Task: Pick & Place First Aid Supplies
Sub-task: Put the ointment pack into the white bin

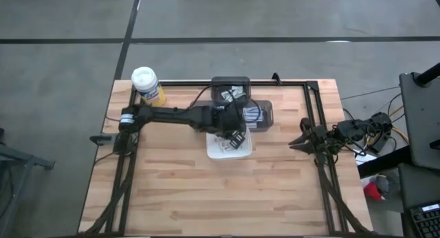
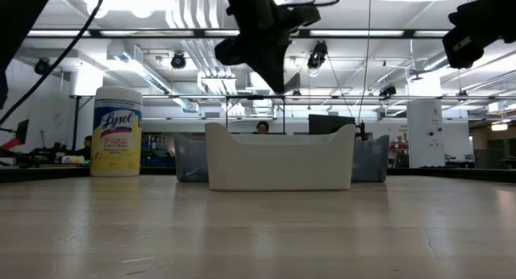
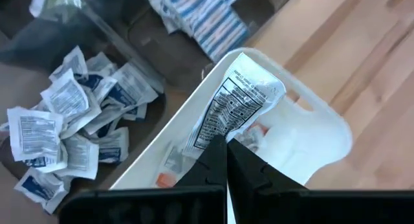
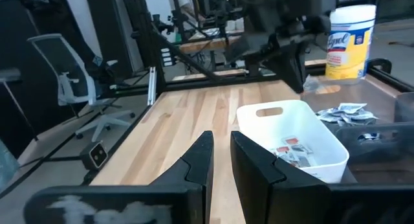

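Note:
My left gripper (image 3: 226,160) hangs over the white dish (image 1: 221,154), shut on a white packet with black print (image 3: 240,98). In the dish lie a few packets with red print (image 4: 292,148). A grey bin beside the dish holds a loose pile of white and bluish packets (image 3: 68,130). Another grey bin holds blue-striped packets (image 3: 206,17). My right gripper (image 4: 221,143) waits near the table's right edge, level, its fingers a little apart with nothing between them. My left gripper pinches the packet by one end (image 3: 217,134) between its two fingertips. The fingers slant down from above. The packet sticks out beyond the fingertips, lifted clear above the inside of the dish.
A yellow canister with a white lid (image 1: 148,87) stands at the table's far left corner. The two grey bins (image 1: 230,90) (image 1: 260,114) stand against the dish's far side. A black frame (image 1: 313,93) runs along the table's edges. Bare wood lies toward the near edge.

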Robot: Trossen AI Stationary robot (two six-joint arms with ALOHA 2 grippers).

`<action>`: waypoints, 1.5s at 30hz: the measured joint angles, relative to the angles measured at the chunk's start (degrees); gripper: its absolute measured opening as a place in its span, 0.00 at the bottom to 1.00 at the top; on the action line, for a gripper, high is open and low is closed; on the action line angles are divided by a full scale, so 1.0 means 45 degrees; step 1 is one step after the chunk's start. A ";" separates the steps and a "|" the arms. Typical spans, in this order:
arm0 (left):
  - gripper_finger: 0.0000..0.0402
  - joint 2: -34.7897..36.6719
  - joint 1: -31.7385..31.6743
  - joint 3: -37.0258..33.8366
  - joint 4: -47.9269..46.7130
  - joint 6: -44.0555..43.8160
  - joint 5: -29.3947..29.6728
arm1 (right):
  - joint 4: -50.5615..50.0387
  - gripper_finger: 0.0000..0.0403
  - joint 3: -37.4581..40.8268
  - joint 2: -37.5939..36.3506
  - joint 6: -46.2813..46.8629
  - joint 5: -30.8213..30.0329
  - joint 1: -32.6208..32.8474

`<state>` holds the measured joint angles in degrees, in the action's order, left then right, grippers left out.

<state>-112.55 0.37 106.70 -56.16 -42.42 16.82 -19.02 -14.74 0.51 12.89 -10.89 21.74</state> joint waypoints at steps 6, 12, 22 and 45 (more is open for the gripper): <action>0.00 -0.0268 -0.0371 -0.0264 -0.0258 0.0764 -0.0987 | 0.0106 0.13 0.0000 0.0010 -0.0010 -0.1333 -0.0005; 0.00 -0.1011 -0.0373 -0.0307 -0.0231 0.1072 -0.1570 | 0.0105 0.13 0.0008 0.0010 0.0027 -0.2981 -0.0005; 0.00 -0.1543 -0.0429 -0.0312 -0.0136 0.1467 -0.2379 | 0.0226 0.13 0.0039 0.0005 0.0849 -0.2985 0.0000; 0.00 -0.2725 -0.0531 -0.0463 0.0092 0.2134 -0.3147 | 0.0282 0.13 0.0044 0.0006 0.0758 -0.2911 -0.0005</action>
<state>-124.81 -2.02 104.62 -55.74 -32.82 2.66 -17.75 -14.55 0.54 16.30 -23.99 21.71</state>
